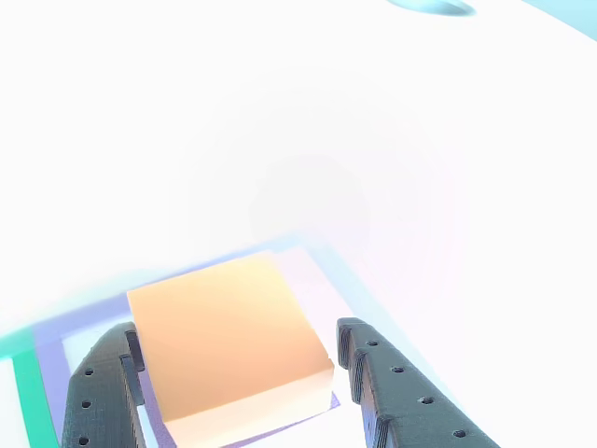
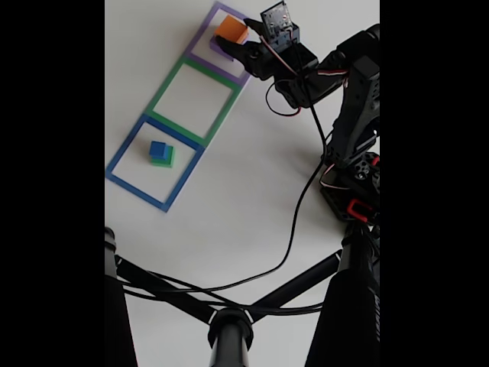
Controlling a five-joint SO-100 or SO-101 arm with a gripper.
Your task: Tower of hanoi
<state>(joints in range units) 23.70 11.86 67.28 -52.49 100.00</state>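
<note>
A plain white table (image 2: 252, 206) fills the fixed view, evenly and brightly lit. Across the bottom of that view dark tripod legs (image 2: 229, 321) spread from a central hub, out of focus. In the other view the surface is washed out to near white.

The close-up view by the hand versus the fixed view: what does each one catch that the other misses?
Close-up: the orange block's top and front face, with a finger on each side, apart from it. Fixed: the arm, the green square, the blue square holding a blue cube on a green block. Both: orange block, purple square, hand.
</note>
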